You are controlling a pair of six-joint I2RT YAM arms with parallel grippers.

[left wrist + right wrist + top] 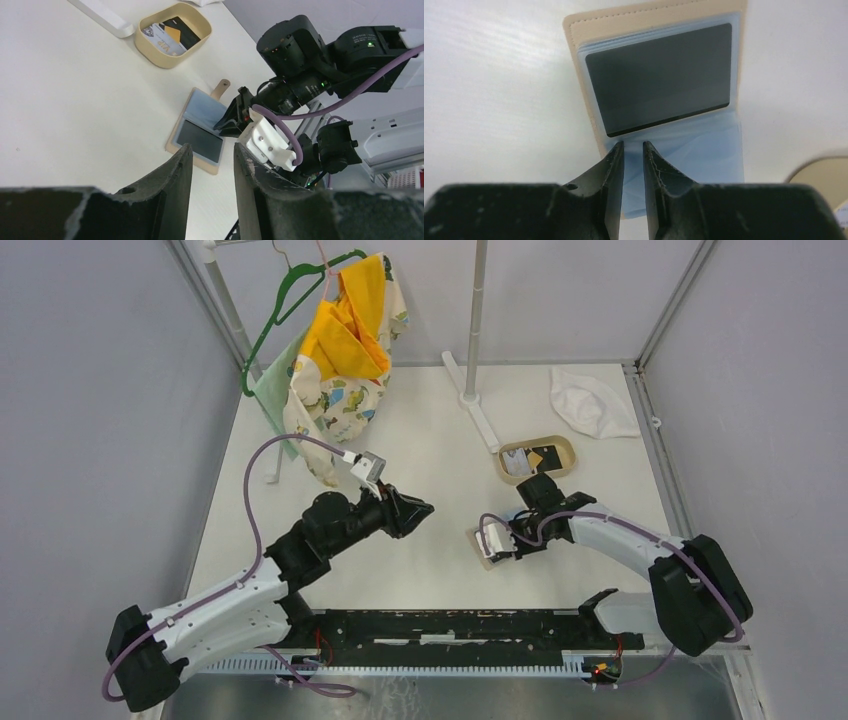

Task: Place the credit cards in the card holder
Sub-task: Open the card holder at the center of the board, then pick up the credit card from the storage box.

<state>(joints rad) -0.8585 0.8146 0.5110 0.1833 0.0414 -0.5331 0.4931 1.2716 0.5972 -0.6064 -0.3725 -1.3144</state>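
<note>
Two arms meet mid-table in the top view: the left gripper [418,508] hangs free, while the right gripper [497,542] rests on the open holder [484,558], likely steadying it near the tray [572,455]. The left wrist shows its jaws slightly apart and empty, with cards [172,32] waiting in the tray. The right wrist shows one dark card [659,80] seated and the jaws nearly together over the blue sleeve [704,150]; whether they nip a leaf, I cannot tell.
</note>
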